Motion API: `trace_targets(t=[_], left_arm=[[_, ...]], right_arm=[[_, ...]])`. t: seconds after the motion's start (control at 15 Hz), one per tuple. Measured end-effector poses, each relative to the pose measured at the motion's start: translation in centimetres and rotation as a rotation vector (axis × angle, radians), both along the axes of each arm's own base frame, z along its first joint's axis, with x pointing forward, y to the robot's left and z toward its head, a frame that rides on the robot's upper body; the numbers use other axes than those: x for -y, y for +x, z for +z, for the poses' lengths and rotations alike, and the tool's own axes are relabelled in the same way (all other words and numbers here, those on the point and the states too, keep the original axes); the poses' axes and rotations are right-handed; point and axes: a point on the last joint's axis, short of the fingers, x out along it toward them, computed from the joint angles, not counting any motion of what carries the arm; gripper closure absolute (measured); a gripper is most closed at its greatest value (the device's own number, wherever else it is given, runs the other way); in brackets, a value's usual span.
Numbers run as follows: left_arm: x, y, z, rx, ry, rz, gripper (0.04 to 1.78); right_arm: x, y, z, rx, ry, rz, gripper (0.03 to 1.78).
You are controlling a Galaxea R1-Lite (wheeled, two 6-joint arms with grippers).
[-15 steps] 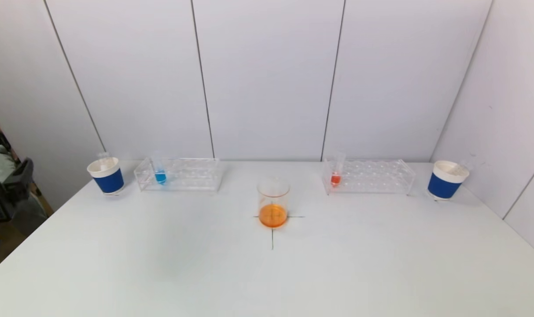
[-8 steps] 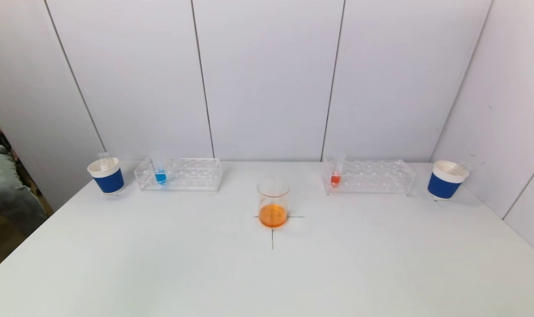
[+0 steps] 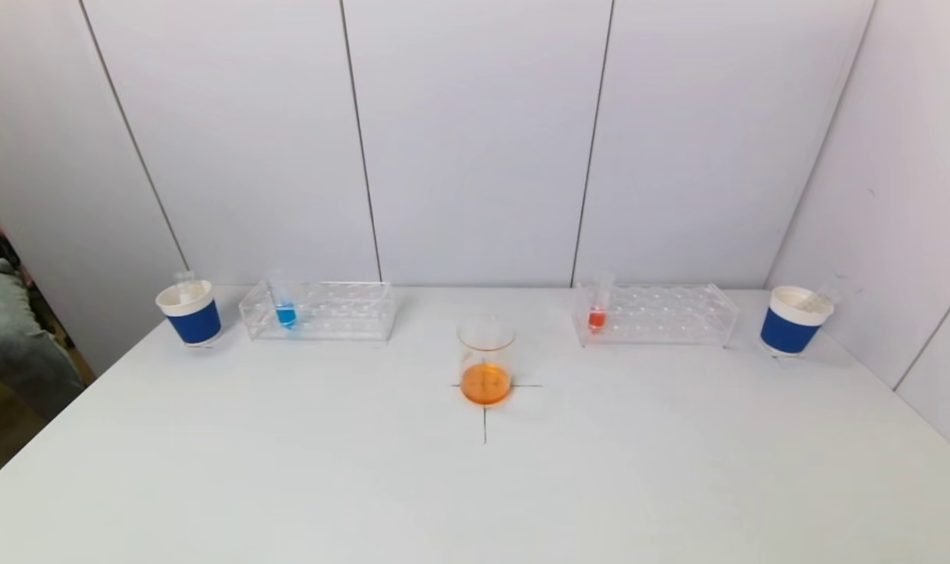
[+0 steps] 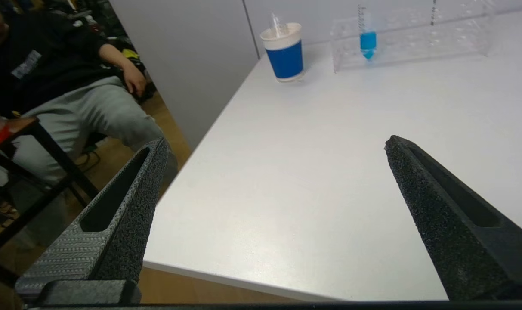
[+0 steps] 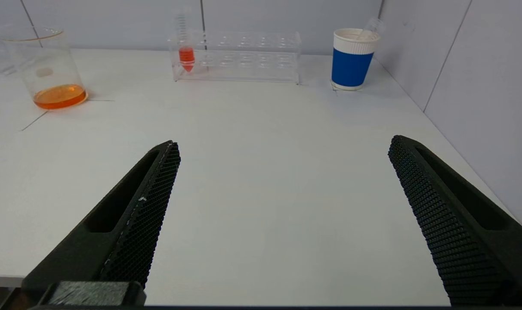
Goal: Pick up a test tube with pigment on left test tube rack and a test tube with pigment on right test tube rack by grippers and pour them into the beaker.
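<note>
A test tube with blue pigment [image 3: 285, 312] stands in the clear left rack [image 3: 341, 311] at the back left; it also shows in the left wrist view [image 4: 367, 41]. A test tube with red pigment [image 3: 597, 316] stands in the clear right rack [image 3: 670, 315]; it also shows in the right wrist view [image 5: 186, 56]. The glass beaker [image 3: 486, 359] holds orange liquid and stands on a cross mark at the table's middle. My left gripper [image 4: 276, 144] is open and empty over the table's near left edge. My right gripper [image 5: 283, 144] is open and empty over the near right table. Neither shows in the head view.
A blue and white paper cup [image 3: 189, 313] with an empty tube stands left of the left rack. A like cup [image 3: 793, 319] stands right of the right rack. A seated person [image 4: 50, 82] is beyond the table's left edge. White walls close the back and right.
A dark object at the left edge of the head view has gone out of sight. The tubes, racks and beaker have not moved.
</note>
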Motion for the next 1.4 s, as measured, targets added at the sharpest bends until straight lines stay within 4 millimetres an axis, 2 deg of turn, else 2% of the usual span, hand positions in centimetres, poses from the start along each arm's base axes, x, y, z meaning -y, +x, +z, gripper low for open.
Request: trace_targets(t=[0.07, 0.33, 0.47, 1.07, 1.4], left_arm=[[0.1, -0.1, -0.9, -0.013, -0.022, -0.049, 0.06], [0.6, -0.2, -1.9, 0.005, -0.099, -0.273, 0.06], [0.7, -0.1, -2.4, -0.009, -0.107, -0.316, 0.06], [0.7, 0.0, -2.8, 0.003, -0.26, -0.292, 0.06], [0.7, 0.0, -2.8, 0.005, -0.263, -0.291, 0.06]], right_arm=[[0.0, 0.0, 0.0, 0.0, 0.0, 0.0, 0.05], [0.0, 0.0, 0.0, 0.0, 0.0, 0.0, 0.05], [0.0, 0.0, 0.0, 0.0, 0.0, 0.0, 0.05], [0.0, 0.0, 0.0, 0.0, 0.0, 0.0, 0.05], [0.0, 0.0, 0.0, 0.0, 0.0, 0.0, 0.05]])
